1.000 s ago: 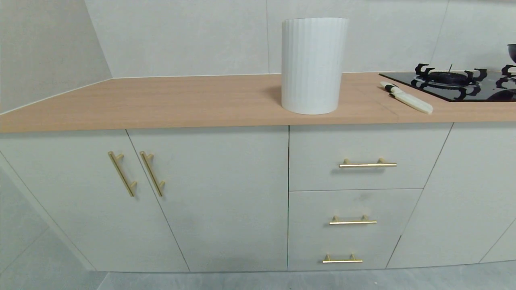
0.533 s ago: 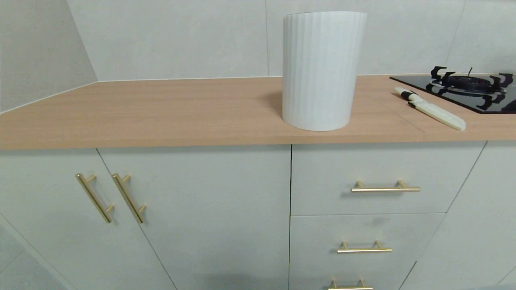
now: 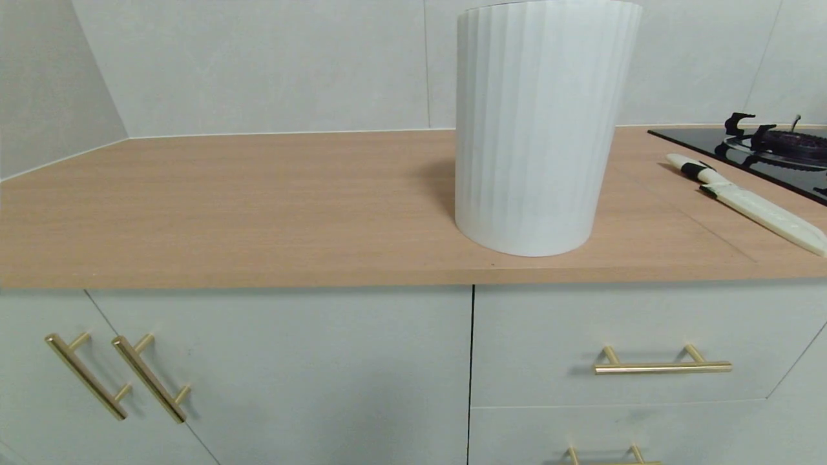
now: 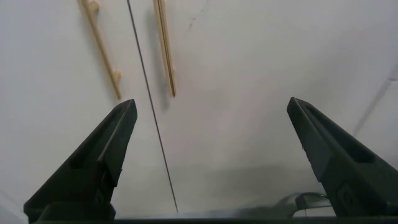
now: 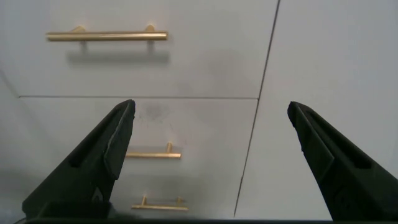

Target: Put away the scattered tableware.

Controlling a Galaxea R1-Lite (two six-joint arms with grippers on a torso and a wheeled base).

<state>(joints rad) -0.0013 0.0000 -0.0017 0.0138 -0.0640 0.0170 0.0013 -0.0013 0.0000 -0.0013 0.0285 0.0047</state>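
Nothing on the counter (image 3: 226,206) is shifted since the earlier frames; only the head view is brought closer. Left gripper (image 4: 211,104) and right gripper (image 5: 211,106) are held wide open, empty, below the holder (image 3: 536,129). The knife (image 3: 749,203) is laid flat right of the holder, apart from it. A rising arm could topple the holder, which is stood near the front edge; the flat knife could be skidded.

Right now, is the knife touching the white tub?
Apart. The head view shows a stretch of bare counter between the tub and the knife, which lies nearer the stove.
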